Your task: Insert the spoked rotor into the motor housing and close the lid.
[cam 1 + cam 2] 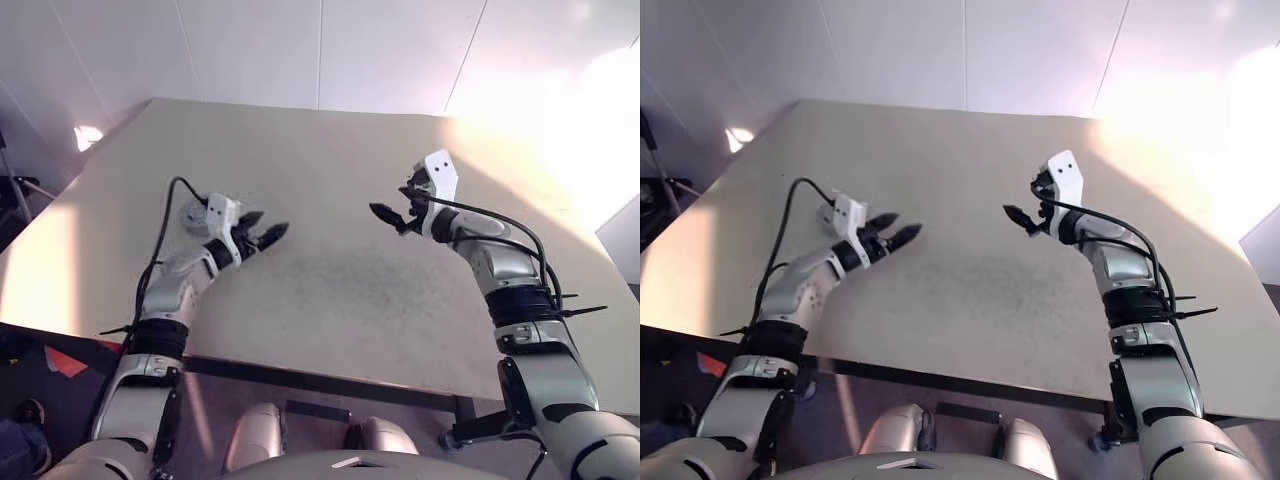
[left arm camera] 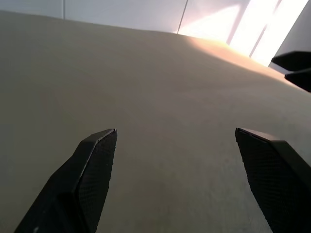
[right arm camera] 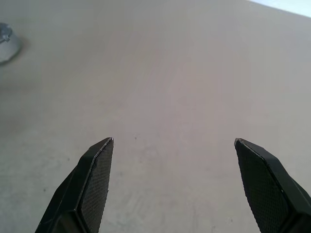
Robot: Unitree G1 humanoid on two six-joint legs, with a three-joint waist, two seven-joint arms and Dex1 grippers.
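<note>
**Both jaws wide, nothing in hand, and one grey part tucked behind a wrist**

Start with the part: a light grey round piece (image 1: 190, 214) lies on the surface (image 1: 350, 290) at the far left, half hidden behind the left arm (image 1: 175, 285). It reads as the lid, though too little of it is clear to be sure. The right wrist view catches what is probably the same grey round edge (image 3: 6, 41) at the rim of its picture, well apart from that arm's fingertips.

Out from there, the left jaws are spread and empty, hanging just right of the grey piece and pointing away from it toward the middle. The right arm (image 1: 500, 270) is up over the right side, its jaws also spread wide with nothing between them, aimed back across bare surface.

The danger, as I judge it:
- The left wrist and its cable sit close to the grey piece. A swing back to the left could clip it and skate it toward the left edge.
- The piece is hidden by that arm, so any reach starts half blind. A low approach could push it rather than straddle it.
- The two sets of jaws face each other over the middle. If both close in at once, the fingers could meet.
- Picking up the lid first would put the assembly out of order.
</note>
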